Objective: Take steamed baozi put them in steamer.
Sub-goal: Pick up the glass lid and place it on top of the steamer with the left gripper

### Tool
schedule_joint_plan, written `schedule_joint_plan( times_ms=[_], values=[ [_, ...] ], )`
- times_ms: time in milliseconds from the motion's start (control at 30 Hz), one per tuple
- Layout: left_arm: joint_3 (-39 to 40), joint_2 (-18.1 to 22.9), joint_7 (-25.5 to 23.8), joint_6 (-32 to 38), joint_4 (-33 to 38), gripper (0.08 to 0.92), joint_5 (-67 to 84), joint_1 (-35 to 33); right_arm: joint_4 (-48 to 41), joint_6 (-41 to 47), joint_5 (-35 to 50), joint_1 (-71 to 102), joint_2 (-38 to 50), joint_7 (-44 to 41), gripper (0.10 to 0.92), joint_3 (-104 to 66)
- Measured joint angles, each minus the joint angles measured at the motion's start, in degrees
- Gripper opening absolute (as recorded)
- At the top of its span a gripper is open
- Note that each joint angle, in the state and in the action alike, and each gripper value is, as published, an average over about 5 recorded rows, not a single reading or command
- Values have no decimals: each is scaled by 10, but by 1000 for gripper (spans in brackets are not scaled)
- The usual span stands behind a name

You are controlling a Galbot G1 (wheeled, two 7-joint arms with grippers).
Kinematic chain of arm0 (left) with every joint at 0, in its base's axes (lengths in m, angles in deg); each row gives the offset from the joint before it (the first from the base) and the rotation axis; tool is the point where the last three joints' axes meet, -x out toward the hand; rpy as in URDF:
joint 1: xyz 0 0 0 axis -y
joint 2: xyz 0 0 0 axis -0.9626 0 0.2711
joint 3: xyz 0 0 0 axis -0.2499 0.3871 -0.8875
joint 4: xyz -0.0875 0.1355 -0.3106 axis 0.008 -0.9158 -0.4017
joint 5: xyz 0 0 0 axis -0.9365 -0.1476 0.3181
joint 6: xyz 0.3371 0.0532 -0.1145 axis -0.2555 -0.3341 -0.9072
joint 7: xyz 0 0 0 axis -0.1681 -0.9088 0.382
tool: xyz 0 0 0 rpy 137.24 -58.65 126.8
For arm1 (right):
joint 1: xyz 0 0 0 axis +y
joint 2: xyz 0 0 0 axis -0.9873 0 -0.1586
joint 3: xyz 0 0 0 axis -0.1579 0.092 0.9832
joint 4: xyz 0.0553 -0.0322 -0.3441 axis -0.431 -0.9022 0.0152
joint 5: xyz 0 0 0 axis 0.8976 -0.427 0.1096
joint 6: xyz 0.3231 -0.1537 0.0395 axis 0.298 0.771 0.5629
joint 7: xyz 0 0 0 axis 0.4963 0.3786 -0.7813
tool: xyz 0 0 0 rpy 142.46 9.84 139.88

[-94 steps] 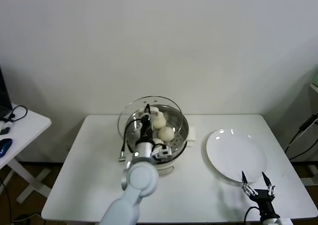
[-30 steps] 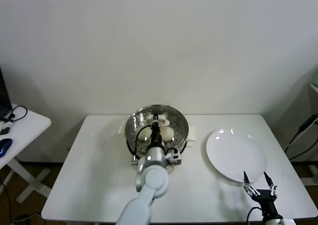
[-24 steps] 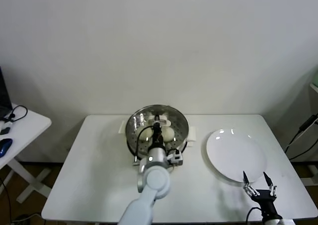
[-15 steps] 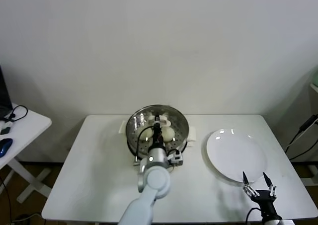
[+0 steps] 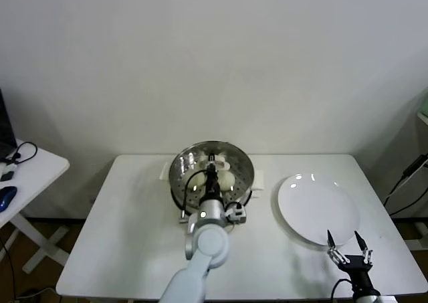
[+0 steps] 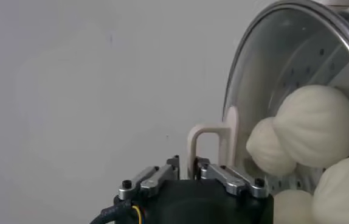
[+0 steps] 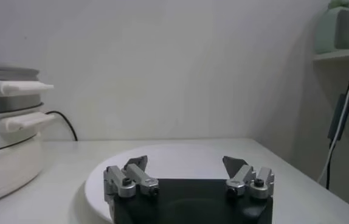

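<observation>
Baozi (image 5: pixel 227 178) in steamer (image 5: pixel 242 164), plate (image 5: pixel 317 209) to its right

The steamed baozi (image 6: pixel 315 125) just past the left gripper (image 6: pixel 187 173) are cream-white, with faint pleat lines. They lie in the steamer (image 5: pixel 211 170), which is shiny steel with a perforated, dotted tray and a white base. The steamer's handle (image 6: pixel 206 141) between the gripper's silver fingers is cream. The plate (image 5: pixel 317 209) beyond the right gripper (image 5: pixel 348 245) is plain white; that gripper's finger tips look dark, perhaps black.
</observation>
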Motion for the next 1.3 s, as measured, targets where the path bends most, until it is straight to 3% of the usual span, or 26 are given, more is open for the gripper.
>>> schedule_joint_plan(
  times_ms=[633,800,1300],
  values=[
    [0,0,8,1,22,783,1,-11,4,-1,-3,2,-4,-1,823,3],
    [5,-5,3,1,37,821,12,-18,4,-1,-4,2,-5,-1,823,3],
    [2,-49,-6,1,131,823,71,-62,1,5,-1,-2,-11,4,823,8]
  ],
)
